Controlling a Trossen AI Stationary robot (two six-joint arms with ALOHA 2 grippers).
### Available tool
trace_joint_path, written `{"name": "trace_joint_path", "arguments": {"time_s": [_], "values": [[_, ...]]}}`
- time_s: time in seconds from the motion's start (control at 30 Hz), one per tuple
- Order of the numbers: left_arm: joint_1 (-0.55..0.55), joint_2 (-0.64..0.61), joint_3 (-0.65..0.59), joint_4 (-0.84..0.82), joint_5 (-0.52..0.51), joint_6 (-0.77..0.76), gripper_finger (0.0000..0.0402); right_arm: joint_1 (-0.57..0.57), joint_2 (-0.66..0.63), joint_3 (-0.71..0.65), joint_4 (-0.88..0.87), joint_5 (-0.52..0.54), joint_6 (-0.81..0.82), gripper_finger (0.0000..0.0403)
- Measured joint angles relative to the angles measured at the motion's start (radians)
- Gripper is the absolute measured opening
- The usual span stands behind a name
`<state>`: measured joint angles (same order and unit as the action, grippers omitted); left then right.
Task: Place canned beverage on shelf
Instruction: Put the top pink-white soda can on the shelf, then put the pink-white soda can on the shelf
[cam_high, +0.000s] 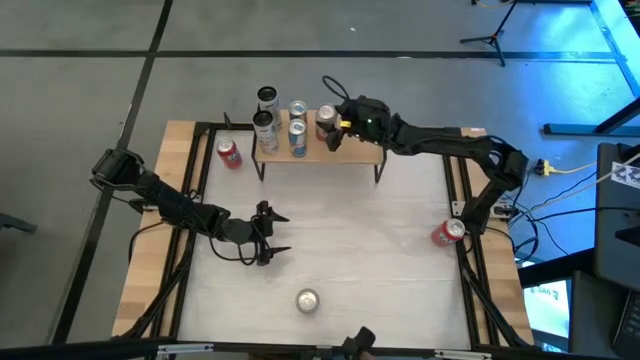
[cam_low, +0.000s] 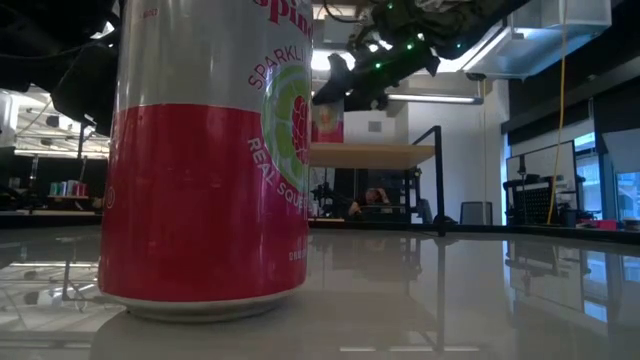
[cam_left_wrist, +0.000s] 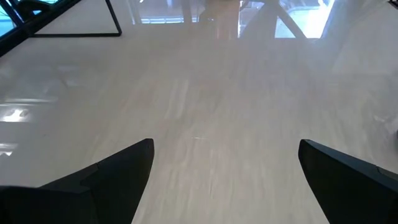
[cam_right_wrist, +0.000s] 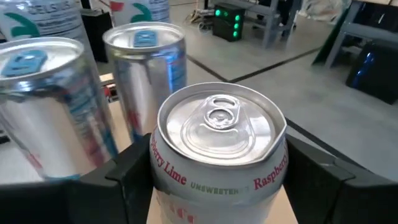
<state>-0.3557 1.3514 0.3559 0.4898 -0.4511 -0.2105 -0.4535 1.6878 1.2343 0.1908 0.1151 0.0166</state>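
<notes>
Right end effector (cam_right_wrist: 217, 174) clamped on raspberry-lime can (cam_right_wrist: 219, 140), seemingly resting on shelf (cam_high: 352, 150); left end effector (cam_high: 272, 236) spread apart over tabletop (cam_high: 360, 230).

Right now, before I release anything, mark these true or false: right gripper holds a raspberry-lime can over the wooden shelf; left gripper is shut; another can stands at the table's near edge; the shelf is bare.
1. The right gripper holds the red-and-silver raspberry-lime can over the light-wood shelf: true.
2. The left gripper is shut: false, its fingers are spread wide over bare tabletop.
3. A silver-topped can stands near the table's front edge: true.
4. The shelf is bare: false, other cans stand on it.
</notes>
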Motion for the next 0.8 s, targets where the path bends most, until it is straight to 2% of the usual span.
{"name": "trace_joint_path", "arguments": {"time_s": [0.2, 0.43, 0.57, 0.73, 0.8], "values": [[0.0, 0.0, 0.0, 0.0, 0.0, 0.0, 0.0389, -0.007, 0.0, 0.0, -0.002, -0.002, -0.02, 0.0278], [0.0, 0.0, 0.0, 0.0, 0.0, 0.0, 0.0389, -0.006, 0.0, 0.0, -0.001, -0.003, -0.025, 0.035], [0.0, 0.0, 0.0, -0.001, 0.0, 0.0, 0.0389, -0.005, -0.002, 0.001, 0.005, -0.003, -0.028, 0.0376], [0.0, 0.0, 0.0, 0.0, 0.0, 0.0, 0.0389, 0.014, -0.017, 0.066, -0.06, -0.001, -0.059, 0.0383], [0.0, 0.0, 0.0, 0.001, 0.0, 0.0, 0.0389, 0.026, -0.032, 0.109, -0.153, 0.005, -0.078, 0.0383]]}}
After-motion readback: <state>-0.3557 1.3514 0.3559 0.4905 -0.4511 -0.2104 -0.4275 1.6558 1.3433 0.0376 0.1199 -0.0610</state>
